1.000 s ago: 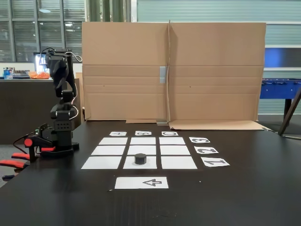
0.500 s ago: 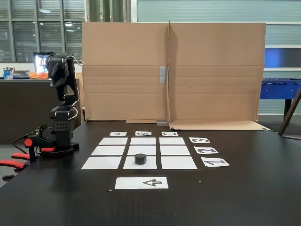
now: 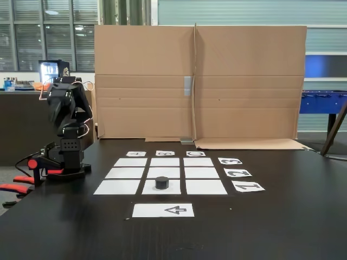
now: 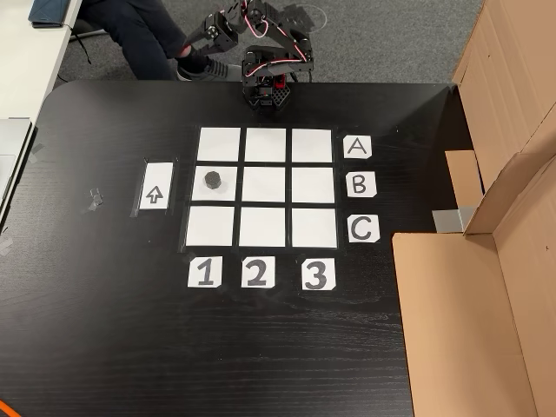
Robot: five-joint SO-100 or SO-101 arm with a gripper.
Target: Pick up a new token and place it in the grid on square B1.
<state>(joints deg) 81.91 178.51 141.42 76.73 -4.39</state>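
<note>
Token [image 4: 213,181] resting on square B1 [image 4: 217,193] of the grid [image 4: 265,187], folded arm's gripper [image 4: 193,36] spread unclear

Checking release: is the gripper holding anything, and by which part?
Nothing held. The token sits alone on square B1 while the gripper is folded back near the arm's base; its jaw state is unclear.

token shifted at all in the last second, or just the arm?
No. In the fixed view the token sits at the same spot on square B1, same gap to the arrow strip. The arm folded lower, toward its base.
</note>
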